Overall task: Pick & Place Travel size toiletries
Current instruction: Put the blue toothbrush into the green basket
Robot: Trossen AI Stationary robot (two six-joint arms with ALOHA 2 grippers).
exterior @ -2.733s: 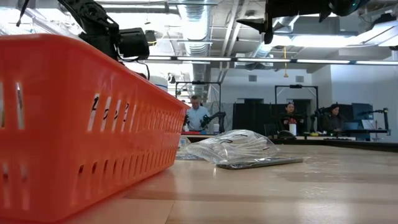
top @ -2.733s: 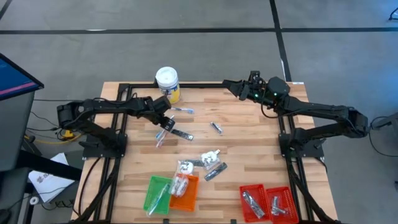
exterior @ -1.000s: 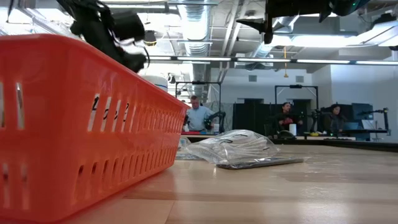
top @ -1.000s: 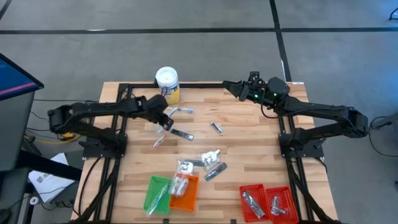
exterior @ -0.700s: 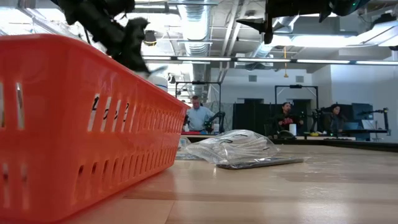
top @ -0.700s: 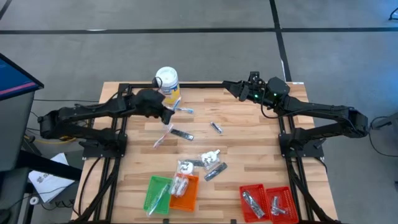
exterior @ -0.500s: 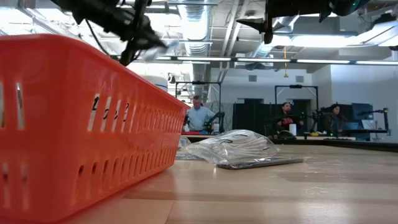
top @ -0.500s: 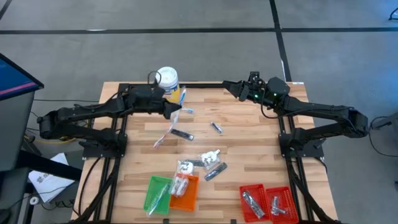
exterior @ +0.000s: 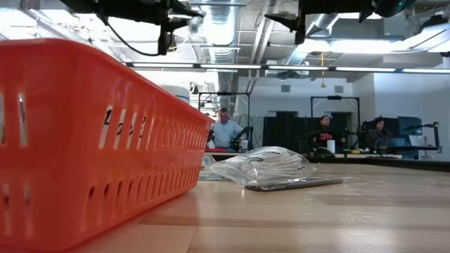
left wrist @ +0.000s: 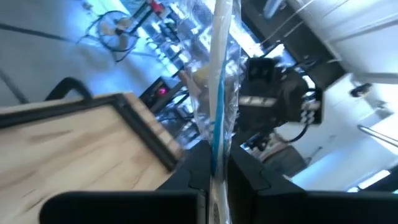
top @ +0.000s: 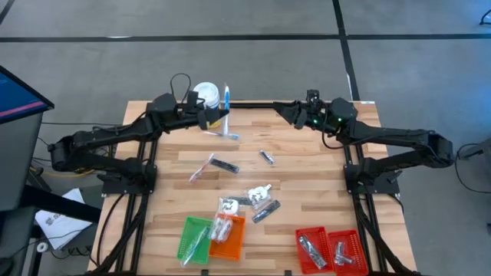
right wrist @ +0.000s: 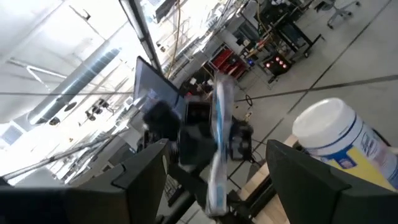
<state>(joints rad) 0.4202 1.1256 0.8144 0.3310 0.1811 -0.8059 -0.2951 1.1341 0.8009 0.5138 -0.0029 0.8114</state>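
Two dark arms reach over the wooden table (top: 307, 184) from either side; the left gripper (top: 219, 117), raised near the far edge just beside the white-lidded tub (top: 205, 95), is clamped on a thin clear-wrapped stick (top: 225, 98) with a blue stripe, which stands up out of its fingers; the right gripper (top: 282, 110) hangs above the far edge, well apart from the left, its fingers spread and holding nothing. The other toiletries lie scattered on the boards: a blue-tinted stick (top: 221, 134), a pink stick (top: 201, 169), a dark tube (top: 225, 165), a small dark piece (top: 266, 157) and white packets (top: 261, 193); toward the near edge sit a green tray (top: 189, 233), an orange tray (top: 235, 244) and red trays (top: 331, 250), each with items inside.
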